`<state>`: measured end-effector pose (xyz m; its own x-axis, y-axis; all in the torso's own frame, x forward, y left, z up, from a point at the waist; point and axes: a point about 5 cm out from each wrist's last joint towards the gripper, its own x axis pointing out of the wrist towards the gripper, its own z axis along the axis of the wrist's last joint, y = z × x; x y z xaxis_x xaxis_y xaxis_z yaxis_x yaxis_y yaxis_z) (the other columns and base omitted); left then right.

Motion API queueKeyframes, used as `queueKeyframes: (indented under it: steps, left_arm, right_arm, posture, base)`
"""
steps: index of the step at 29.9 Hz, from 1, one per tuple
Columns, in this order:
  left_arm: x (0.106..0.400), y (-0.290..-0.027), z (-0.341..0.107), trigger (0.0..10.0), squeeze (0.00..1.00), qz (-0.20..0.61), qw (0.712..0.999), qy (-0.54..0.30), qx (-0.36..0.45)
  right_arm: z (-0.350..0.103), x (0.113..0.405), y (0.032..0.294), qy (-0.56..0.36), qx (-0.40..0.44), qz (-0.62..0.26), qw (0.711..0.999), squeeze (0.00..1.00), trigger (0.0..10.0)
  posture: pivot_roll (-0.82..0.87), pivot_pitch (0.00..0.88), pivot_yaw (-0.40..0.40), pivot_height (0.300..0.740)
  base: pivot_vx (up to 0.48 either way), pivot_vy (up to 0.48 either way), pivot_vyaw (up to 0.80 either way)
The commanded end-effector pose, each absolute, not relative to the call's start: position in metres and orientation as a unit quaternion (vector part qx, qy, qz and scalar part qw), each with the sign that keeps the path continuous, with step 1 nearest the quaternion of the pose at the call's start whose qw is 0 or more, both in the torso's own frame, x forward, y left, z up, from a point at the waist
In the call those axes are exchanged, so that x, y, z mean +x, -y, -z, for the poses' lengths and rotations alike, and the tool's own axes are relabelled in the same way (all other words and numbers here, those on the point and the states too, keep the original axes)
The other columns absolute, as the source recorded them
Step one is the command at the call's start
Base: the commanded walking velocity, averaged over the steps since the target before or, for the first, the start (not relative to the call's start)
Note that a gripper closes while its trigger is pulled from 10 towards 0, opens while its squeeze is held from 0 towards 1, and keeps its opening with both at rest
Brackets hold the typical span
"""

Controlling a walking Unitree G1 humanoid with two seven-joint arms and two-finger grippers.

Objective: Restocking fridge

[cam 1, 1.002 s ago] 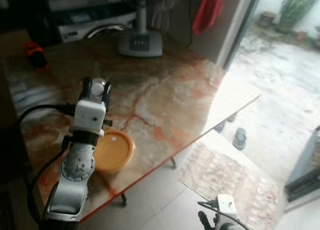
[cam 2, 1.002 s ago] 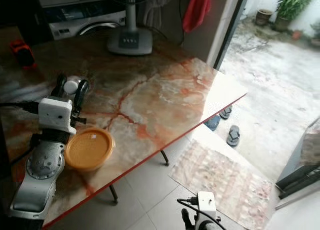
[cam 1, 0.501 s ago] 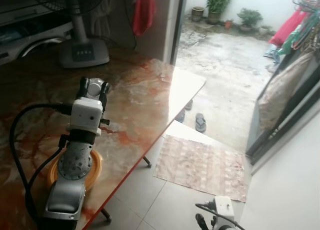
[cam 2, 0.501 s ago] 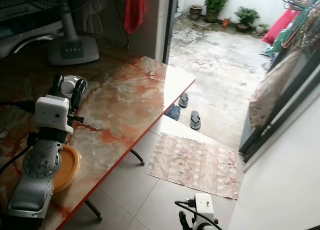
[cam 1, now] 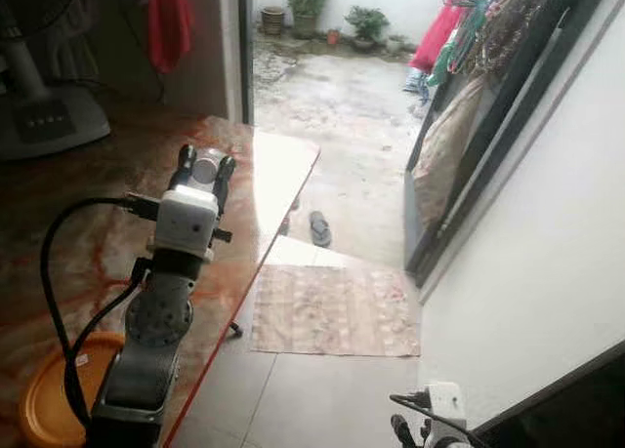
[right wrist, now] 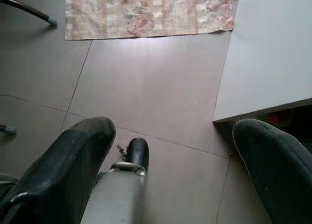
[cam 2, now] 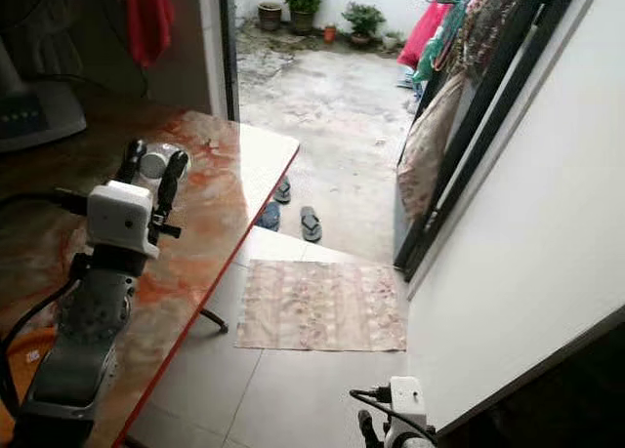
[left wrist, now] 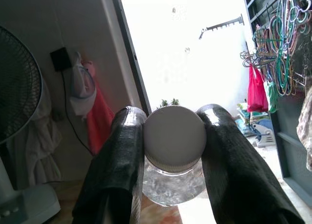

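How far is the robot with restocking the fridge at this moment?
Done: the left gripper is shut on a clear jar with a white lid, lifted above the marble table. In hand: the jar is carried; the head views face the doorway and the floor mat. The right gripper hangs open over the floor tiles. Left: placing the jar in a fridge. An orange plate lies on the table.

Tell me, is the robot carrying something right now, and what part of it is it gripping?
Yes. The left end effector holds a small clear jar, its fingers pinching the jar's sides below the white lid. The right end effector hangs open above the floor.
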<state>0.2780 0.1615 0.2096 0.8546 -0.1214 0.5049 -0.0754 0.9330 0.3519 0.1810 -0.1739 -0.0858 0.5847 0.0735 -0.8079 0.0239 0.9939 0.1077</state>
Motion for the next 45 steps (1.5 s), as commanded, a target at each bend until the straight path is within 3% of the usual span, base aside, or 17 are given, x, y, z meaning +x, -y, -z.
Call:
queueKeyframes:
  steps: [1,45]
  left_arm:
    - [0.2770,-0.1561,-0.2159,10.0,0.00,0.020,0.942,0.286,0.174]
    - [0.2795,-0.1582,-0.2075,10.0,0.00,0.021,0.950,0.266,0.161]
  right_arm:
    - [0.0859,0.1798,0.1791,-0.458,0.051,-0.008,0.888,0.00,10.0]
    - [0.0858,0.1800,0.1786,-0.458,0.052,-0.011,0.888,0.00,10.0]
  posture:
    - [0.13,0.012,-0.063,0.740]
    - [0.13,0.021,-0.060,0.740]
  base:
    - [0.000,0.000,-0.80]
    - [0.000,0.000,-0.80]
